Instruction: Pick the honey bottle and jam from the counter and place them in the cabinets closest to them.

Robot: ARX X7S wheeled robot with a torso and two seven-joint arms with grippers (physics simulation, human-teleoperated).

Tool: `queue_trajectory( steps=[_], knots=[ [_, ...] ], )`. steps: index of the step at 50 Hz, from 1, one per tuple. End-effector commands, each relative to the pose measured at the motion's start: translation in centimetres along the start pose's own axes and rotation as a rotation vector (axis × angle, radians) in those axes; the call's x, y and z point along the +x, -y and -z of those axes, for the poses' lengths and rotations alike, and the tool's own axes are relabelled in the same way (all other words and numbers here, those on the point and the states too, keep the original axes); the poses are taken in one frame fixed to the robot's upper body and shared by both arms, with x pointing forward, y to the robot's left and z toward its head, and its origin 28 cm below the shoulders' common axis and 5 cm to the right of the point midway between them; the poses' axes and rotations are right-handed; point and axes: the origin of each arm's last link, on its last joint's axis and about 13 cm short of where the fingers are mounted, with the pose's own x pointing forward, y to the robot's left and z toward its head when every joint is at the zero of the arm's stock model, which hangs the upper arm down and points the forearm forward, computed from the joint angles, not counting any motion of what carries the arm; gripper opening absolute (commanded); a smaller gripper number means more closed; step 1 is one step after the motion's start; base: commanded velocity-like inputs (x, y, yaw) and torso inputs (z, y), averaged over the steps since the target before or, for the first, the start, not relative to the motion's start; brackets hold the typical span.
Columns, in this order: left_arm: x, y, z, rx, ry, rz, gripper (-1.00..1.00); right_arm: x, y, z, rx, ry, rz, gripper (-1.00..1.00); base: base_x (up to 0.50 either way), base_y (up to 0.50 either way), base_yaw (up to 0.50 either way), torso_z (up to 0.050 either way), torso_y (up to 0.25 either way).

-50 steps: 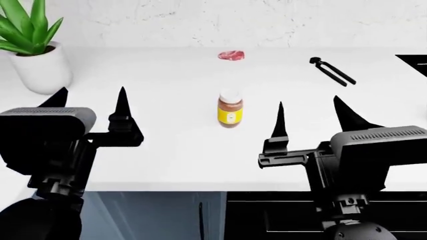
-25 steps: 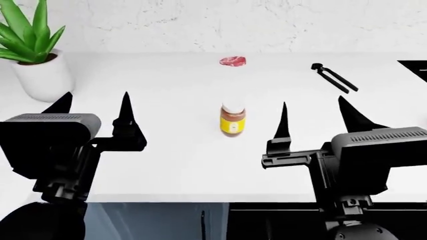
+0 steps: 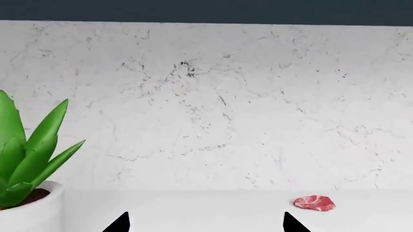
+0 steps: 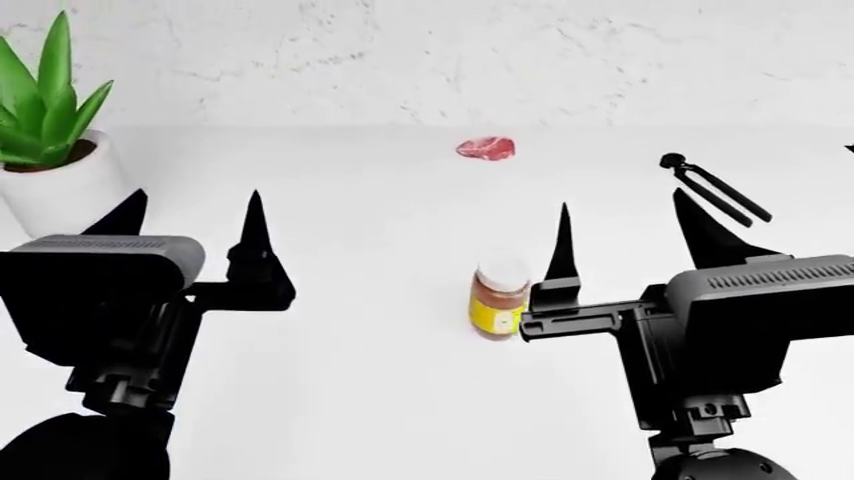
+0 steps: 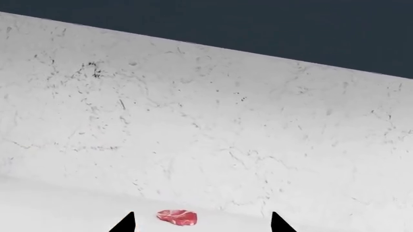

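Note:
The honey bottle (image 4: 499, 297), white cap, amber body, yellow label, stands upright on the white counter (image 4: 374, 380), just left of my right gripper's left finger. My right gripper (image 4: 625, 222) is open and empty, above the counter. My left gripper (image 4: 190, 216) is open and empty, well left of the bottle. In the left wrist view only the gripper's (image 3: 205, 223) two spread tips show; likewise for the gripper (image 5: 201, 222) in the right wrist view. The jam jar is out of view.
A slab of raw meat (image 4: 486, 149) lies near the back wall; it also shows in the left wrist view (image 3: 315, 203) and the right wrist view (image 5: 177, 217). Black tongs (image 4: 714, 188) lie at back right. A potted plant (image 4: 54, 165) stands at far left, also seen by the left wrist (image 3: 29, 193).
The view has moved forward and down: the bottle, meat and tongs now sit lower in the picture and the counter's front edge is gone. The bottle is now beside my right gripper's left finger.

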Motion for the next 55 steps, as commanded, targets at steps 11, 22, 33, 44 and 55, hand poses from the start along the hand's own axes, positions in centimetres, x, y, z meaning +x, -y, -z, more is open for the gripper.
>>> queue_trajectory(
  steps=[11, 22, 33, 44, 55],
  knots=[
    [0.2, 0.2, 0.3, 0.022, -0.011, 0.012, 1.00, -0.1, -0.3, -0.1, 0.003, -0.011, -0.033, 1.00, 0.15, 0.16, 0.00, 0.000, 0.000],
    [0.2, 0.1, 0.5, 0.030, -0.017, 0.014, 1.00, 0.1, -0.6, -0.1, 0.068, -0.007, -0.026, 1.00, 0.00, 0.02, 0.00, 0.000, 0.000],
    [0.1, 0.0, 0.5, 0.038, -0.022, 0.018, 1.00, 0.1, -0.7, -0.1, 0.032, 0.003, -0.061, 1.00, 0.18, 0.08, 0.00, 0.000, 0.000],
    [0.6, 0.3, 0.6, 0.045, -0.025, 0.025, 1.00, -0.4, -1.2, 0.1, 0.101, -0.083, -0.084, 1.00, 0.08, 0.01, 0.00, 0.000, 0.000],
    [0.7, 0.4, 0.9, 0.046, -0.031, 0.032, 1.00, -2.3, -1.6, -0.1, 0.091, -0.198, -0.119, 1.00, 0.00, 0.00, 0.00, 0.000, 0.000]
  ],
)
